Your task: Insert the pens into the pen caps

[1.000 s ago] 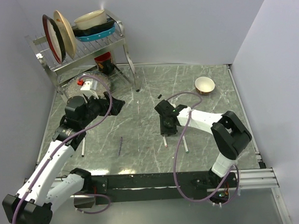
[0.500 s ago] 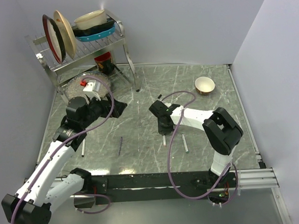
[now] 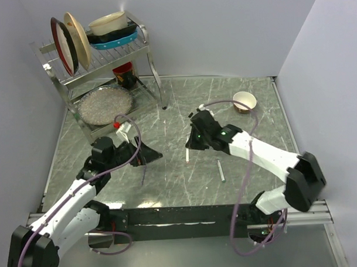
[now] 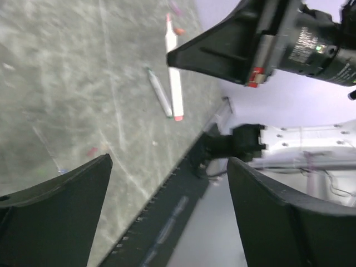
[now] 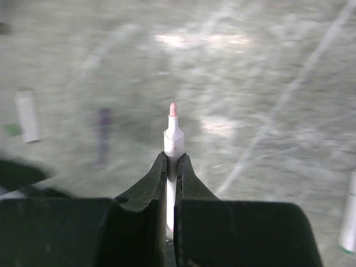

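My right gripper point(image 3: 191, 144) is shut on a white pen point(image 3: 187, 154) and holds it above the table, near the middle. In the right wrist view the gripper point(image 5: 173, 162) clamps the barrel, and the pen point(image 5: 173, 138) sticks out ahead with a bare pink-red tip. A second white pen point(image 3: 221, 171) with a green end lies on the table to the right. My left gripper point(image 3: 148, 153) is open and empty, just left of the held pen. The left wrist view shows that gripper point(image 4: 168, 161) wide apart, the held pen point(image 4: 175, 83) and the lying pen point(image 4: 159, 93). No loose cap shows clearly.
A thin dark purple stick point(image 3: 143, 173) lies near the left gripper. A metal dish rack point(image 3: 141, 46) with plates and bowls stands at the back left, with a glass plate point(image 3: 104, 105) under it. A small bowl point(image 3: 244, 100) sits at the back right. Walls close in both sides.
The right gripper has lifted the white pen off the table and carried it left and back. The left arm has swung forward and right, toward the held pen.
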Available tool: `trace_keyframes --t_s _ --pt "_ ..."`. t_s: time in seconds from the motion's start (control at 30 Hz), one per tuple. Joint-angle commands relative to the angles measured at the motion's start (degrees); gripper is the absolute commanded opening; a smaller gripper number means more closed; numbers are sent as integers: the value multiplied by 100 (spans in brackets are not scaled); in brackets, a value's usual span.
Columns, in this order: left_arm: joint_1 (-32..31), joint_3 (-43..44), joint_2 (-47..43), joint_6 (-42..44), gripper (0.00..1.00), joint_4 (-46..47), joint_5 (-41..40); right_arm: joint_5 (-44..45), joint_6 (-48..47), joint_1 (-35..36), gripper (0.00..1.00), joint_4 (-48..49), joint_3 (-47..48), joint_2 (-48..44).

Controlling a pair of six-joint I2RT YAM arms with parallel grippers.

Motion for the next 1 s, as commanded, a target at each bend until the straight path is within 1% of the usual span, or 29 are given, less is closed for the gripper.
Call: trace_keyframes --t_s 0.0,0.07,0.13,0.17,0.27,0.3,0.4,0.5,0.63,0.8,0.9,0.93,0.97 --pt "-83 -240 227 -1181 89 2000 822 -756 517 72 0 866 -493 -814" --pt "-215 -214 359 -1253 85 2298 831 -906 780 133 0 1243 -748 -1165" --pt "-398 -127 597 -1340 83 2449 814 -986 956 204 0 1455 -959 -1368" --pt "-487 -118 684 -1410 80 2667 770 -1003 1079 239 0 1683 -1012 -1534" --pt "-917 -118 1115 -1762 74 3299 656 -1012 1229 362 0 1904 -1101 -1694" --pt "-1118 -31 1342 -1780 73 3320 638 -1021 1238 397 0 1939 -1110 -1720" --pt "-1409 207 1686 -1614 68 3206 559 -1021 1317 476 0 2027 -1127 -1817" --pt "-1542 295 1827 -1543 65 3249 444 -1021 1353 538 0 2080 -1153 -1914" --pt "-1569 348 1889 -1543 55 3285 444 -951 1379 590 0 2071 -1215 -2045" --pt "-1569 410 1881 -1481 52 3214 418 -1012 1239 599 0 2010 -1189 -2072" --pt "-1569 436 1846 -1429 31 3135 374 -1039 1168 599 0 1940 -1162 -2046" --pt "-1569 427 1828 -1429 19 3144 365 -1056 1177 617 0 1922 -1154 -2028" --pt "-1569 401 1810 -1437 14 3214 365 -1082 1194 617 0 1948 -1162 -2028"
